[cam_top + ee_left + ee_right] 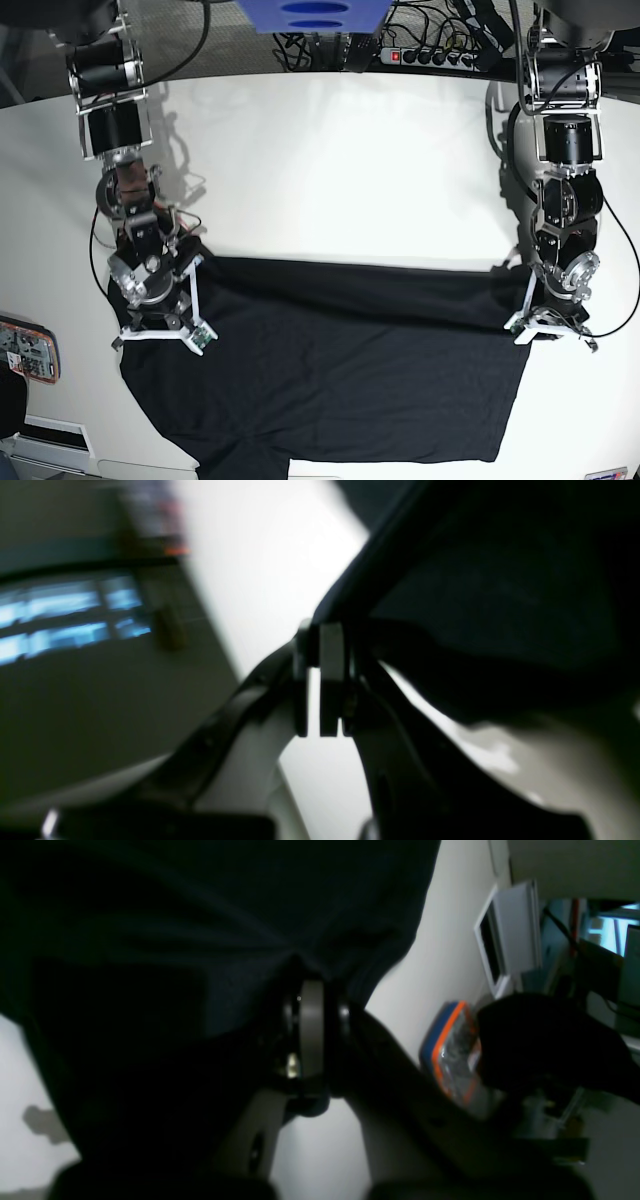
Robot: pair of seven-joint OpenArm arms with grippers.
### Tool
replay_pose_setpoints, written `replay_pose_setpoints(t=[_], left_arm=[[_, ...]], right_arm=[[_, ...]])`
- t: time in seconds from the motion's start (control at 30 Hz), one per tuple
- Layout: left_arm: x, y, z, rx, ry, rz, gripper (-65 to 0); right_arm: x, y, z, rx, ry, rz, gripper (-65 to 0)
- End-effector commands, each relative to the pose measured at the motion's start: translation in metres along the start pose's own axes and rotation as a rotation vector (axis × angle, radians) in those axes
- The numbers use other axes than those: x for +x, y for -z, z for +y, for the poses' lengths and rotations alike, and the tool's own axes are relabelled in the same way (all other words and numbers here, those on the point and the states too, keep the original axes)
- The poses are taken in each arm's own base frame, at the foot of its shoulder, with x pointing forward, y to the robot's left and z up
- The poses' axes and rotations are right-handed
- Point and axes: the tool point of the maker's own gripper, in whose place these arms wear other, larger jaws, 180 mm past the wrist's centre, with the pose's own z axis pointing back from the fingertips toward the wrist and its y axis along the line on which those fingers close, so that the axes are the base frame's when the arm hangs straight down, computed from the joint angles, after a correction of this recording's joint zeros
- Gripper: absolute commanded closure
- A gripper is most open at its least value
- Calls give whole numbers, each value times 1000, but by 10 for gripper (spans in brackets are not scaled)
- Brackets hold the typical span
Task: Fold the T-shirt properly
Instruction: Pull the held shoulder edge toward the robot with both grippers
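Base overhead; wrist views close-up; all share T-shirt (330, 370).

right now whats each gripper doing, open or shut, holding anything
left gripper: shut on an edge of the plain black soft fabric T-shirt
right gripper: shut on the T-shirt

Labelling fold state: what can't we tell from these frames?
- T-shirt: the base view's bottom edge cuts off its lower part.
- Left gripper: left wrist view blurred; cloth between the tips unclear.
- Right gripper: right wrist view dark; fabric shadows its tips.
- Fold layers: black cloth hides them in all views.
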Motion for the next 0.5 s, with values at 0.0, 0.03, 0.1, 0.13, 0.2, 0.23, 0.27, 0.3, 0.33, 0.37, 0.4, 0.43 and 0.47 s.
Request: replay_pose_setpoints(t=[0.0,0.03,0.1,0.13,0.2,0.23,0.27,0.3,0.33,0.37,0.4,0.43,0.47], left_arm=[[3,3,26,67,-6,-15,0],[7,6,30,88,-17,-43,0],[10,10,31,110,-23,-87,0],[11,12,28,114,-26,-106,0],[15,15,28,127,-30,-145,0],[17,17,29,131,-33,-154,0],[17,18,28,130,-35,-156,0],[17,18,27,131,-36,-160,0],[16,18,27,132,-37,-158,0],[15,19,27,134,-38,-157,0],[15,19,26,135,-38,-157,0],[15,19,27,138,-39,-156,0],[17,20,31,144,-42,-158,0]], right_arm=[[-2,1,-7,-8,11,5,0],[-6,5,-3,11,20,15,0],[-9,9,4,35,31,14,0],[-10,12,5,43,35,14,0],[-9,18,0,44,42,8,0],[-8,21,-3,44,46,9,0],[-8,24,-6,45,50,8,0],[-7,26,-8,44,52,6,0],[-8,28,-7,47,55,9,0],[-9,29,-7,49,56,12,0],[-9,29,-7,51,57,10,0],[-9,29,-7,51,57,10,0],[-10,30,-6,52,57,11,0]])
